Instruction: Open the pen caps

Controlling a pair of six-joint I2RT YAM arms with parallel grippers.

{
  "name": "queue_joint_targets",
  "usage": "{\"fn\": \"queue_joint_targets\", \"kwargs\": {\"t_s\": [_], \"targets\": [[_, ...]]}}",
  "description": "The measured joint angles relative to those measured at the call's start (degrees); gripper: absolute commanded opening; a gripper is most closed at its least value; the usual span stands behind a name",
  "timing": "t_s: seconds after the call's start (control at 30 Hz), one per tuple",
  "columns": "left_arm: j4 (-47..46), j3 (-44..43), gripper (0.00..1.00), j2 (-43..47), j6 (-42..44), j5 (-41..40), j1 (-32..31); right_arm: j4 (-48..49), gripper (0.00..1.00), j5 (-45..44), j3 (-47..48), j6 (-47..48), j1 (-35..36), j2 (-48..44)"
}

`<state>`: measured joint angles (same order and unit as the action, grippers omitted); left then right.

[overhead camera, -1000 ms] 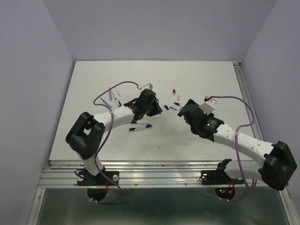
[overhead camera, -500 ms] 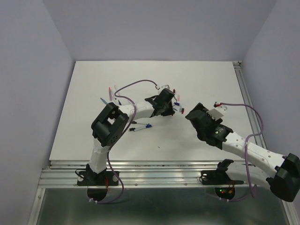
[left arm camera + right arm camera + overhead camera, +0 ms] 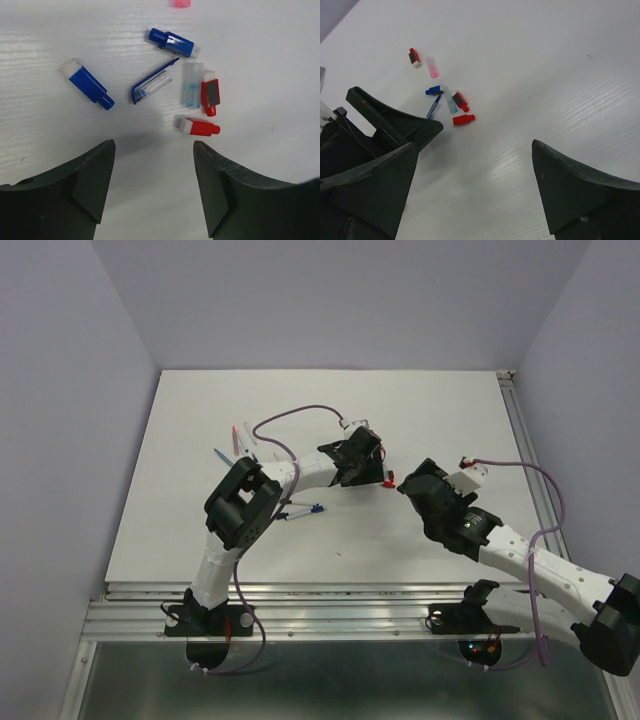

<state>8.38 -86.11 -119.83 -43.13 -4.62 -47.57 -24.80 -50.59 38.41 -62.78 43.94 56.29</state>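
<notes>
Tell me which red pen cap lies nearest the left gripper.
The red cap lying crosswise, just ahead of the left gripper; the other red cap, with a dark panel, lies farther off beside a clear tube.

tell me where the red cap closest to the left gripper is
In the left wrist view the red cap lies just beyond the open left gripper, right of centre, below a second red cap and a clear plastic piece.

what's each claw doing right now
left claw: open, holding nothing
right claw: open, holding nothing
</notes>
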Motion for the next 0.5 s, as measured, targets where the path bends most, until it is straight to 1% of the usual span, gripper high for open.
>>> {"fn": "queue_joint_targets", "kwargs": {"t_s": [0.07,0.1,0.13,0.23,0.3,0.37,0.4,0.43,0.47,0.5], "targets": [[0.5,0.2,0.82,0.7,1.0,-0.2,-0.4,0.2,1.0,0.0,0.0,0.1,0.0,-0.4],[0.8,0.4,0.87,1.3,1.7,-0.3,-0.7,0.5,1.0,0.0,0.0,0.3,0.0,-0.5],[1.1,0.8,0.87,2.4,2.3,-0.5,-1.0,0.8,1.0,0.1,0.0,0.5,0.0,-0.5],[1.2,5.9,0.88,10.1,4.3,-1.3,-2.3,1.8,1.0,1.0,0.0,2.4,0.0,-0.5],[1.0,8.8,0.9,14.7,4.6,-2.1,-2.7,5.0,1.0,3.3,-0.8,7.4,0.0,-0.5],[1.5,14.6,0.91,22.4,4.6,-4.2,-3.1,10.3,1.0,8.2,-2.3,14.0,0.0,-0.4],[1.4,16.4,0.91,24.9,4.6,-4.9,-3.1,13.0,1.0,12.2,-3.1,18.2,0.0,-0.2],[1.9,20.2,0.91,29.3,3.8,-6.5,-2.9,14.9,1.0,14.8,-3.5,20.9,0.0,0.3],[2.1,21.9,0.94,31.3,3.6,-7.2,-2.7,16.0,1.0,17.2,-3.5,23.0,0.0,0.9],[2.6,25.8,0.97,35.6,2.5,-8.5,-2.2,18.6,1.0,22.3,-3.5,26.4,0.0,2.7]]}}
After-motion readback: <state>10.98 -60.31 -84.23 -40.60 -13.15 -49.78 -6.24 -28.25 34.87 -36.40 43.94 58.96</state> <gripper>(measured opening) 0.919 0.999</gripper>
